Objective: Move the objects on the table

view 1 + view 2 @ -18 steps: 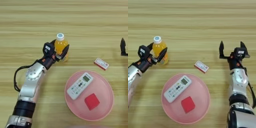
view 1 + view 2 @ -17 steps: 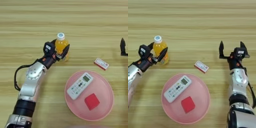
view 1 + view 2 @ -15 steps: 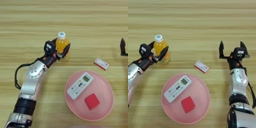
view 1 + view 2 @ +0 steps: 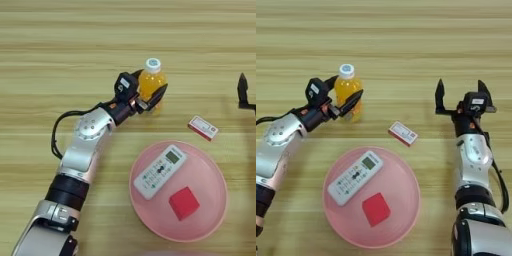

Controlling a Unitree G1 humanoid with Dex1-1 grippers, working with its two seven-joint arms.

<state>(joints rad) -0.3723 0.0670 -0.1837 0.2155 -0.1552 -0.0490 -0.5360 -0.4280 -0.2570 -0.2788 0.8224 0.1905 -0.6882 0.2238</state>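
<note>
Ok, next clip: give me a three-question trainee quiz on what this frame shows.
1. True or false: the red cube lies in the pink plate.
2. Which gripper is around the orange bottle? A) left gripper B) right gripper
3. Fill in: between the bottle and the right gripper, on the table, lies a small red and white ____.

Key: 1 true. 2 A; its fingers flank the bottle, the right one stands open and apart. 3 box; the white remote is in the plate.

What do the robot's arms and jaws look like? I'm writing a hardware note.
Both arms have silver-grey shells with black joint bands and loose black cables. The left gripper and right gripper are black, each with two pointed fingers, a small white label and an orange-red mark at the wrist.
</note>
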